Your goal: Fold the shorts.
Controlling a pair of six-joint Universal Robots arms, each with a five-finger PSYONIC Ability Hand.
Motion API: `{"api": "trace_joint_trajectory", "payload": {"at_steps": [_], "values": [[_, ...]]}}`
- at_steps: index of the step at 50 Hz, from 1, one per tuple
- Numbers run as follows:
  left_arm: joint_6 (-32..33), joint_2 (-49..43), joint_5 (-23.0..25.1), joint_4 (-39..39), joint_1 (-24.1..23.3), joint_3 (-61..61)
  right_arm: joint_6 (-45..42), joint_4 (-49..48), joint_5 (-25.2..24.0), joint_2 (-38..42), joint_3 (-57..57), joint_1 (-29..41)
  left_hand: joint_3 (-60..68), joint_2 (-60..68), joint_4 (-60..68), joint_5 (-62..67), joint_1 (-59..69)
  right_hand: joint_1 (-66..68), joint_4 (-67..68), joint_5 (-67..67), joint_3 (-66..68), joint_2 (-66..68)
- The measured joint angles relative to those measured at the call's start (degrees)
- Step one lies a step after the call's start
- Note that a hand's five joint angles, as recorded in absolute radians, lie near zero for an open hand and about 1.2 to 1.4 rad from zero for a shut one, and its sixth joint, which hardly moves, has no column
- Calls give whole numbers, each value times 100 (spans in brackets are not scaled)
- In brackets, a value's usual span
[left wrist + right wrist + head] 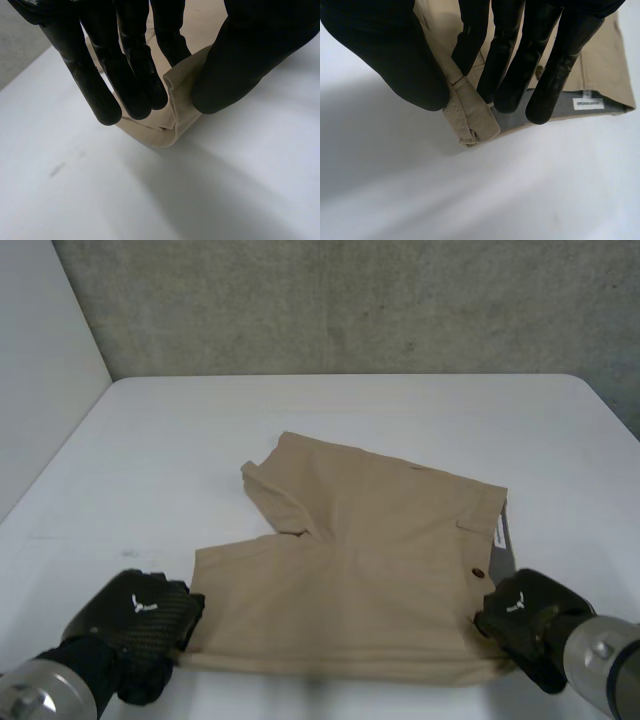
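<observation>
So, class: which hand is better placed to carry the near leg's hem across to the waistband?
Probably the left hand: it pinches that hem corner of the shorts. The right hand pinches the waistband corner, where that fold would end.

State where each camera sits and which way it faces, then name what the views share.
Head view: between and behind the arms, looking down at the white table and tan shorts; left hand and right hand show at the near corners.
Left wrist view: on the left wrist, looking along the palm; its fingers and thumb pinch a leg-hem corner.
Right wrist view: on the right wrist, looking along the palm; thumb and fingers pinch the waistband corner near a white label.
Shared: shorts and table.
</observation>
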Motion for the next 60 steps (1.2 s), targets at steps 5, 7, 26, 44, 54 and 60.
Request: {"api": "trace_joint_trajectory", "payload": {"at_steps": [5,7,26,44,54,60], "values": [[7,6,166,-90,-3,-114,-112,125,-55,-99,142,-81,0,0,0,0,0,0,0,0,0,0],[18,-20,202,-124,-5,-126,-115,145,-73,-116,169,-95,0,0,0,0,0,0,0,0,0,0],[399,-1294,236,677,48,1970,486,-491,-353,210,-1019,-285,1,0,1,0,0,0,0,0,0,0],[761,-5586,89,2962,-86,6118,1598,-2233,390,2365,-2837,-226,2,0,19,0,0,0,0,0,0,0],[1035,-6955,301,4022,-95,7605,1082,-3689,1041,3302,-3250,-221,2,0,20,0,0,0,0,0,0,0],[1056,-7815,422,3953,-52,8611,583,-4366,1137,3920,-3543,-216,2,0,20,0,0,0,0,0,0,0]]}}
